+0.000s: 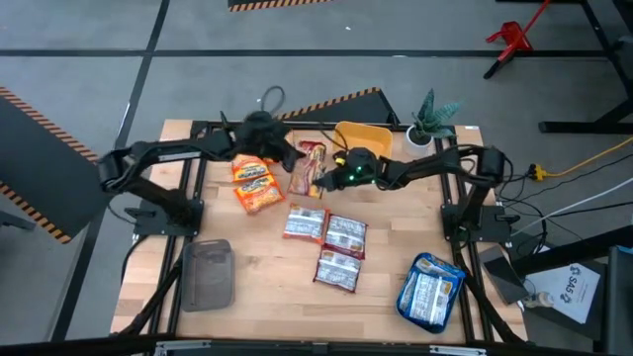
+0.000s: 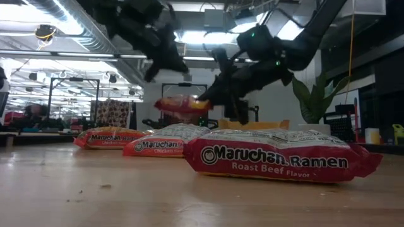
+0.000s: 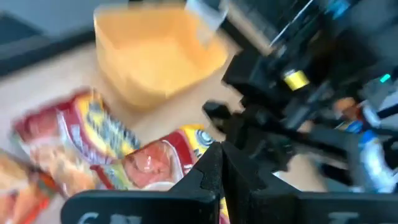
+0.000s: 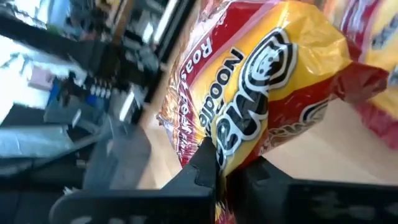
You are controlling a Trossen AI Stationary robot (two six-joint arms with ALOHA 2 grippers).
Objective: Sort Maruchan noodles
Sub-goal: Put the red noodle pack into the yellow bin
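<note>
Two tools meet near the tabletop's far middle, just in front of the yellow bowl; right tool is closed on the end of a red-and-yellow packet, pinched between its fingers in the right wrist view, print reading Roast Beef; low view shows that packet lifted clear of the wood, hanging from the right tool; left tool is shut, empty, hovering just beside the same packet; left wrist view shows its closed fingers over a red-and-yellow packet, a second red packet beside it, bowl beyond; two orange packets lie side by side left of the tools, touching; three red-and-white packets lie in the tabletop's middle, flat, two touching in a row and one nearer the front edge; blue-and-white packets sit stacked in a tray at front right; grey tray at front left; small potted plant at far right next to bowl; low view has a Roast Beef packet nearest, two more behind it.
</note>
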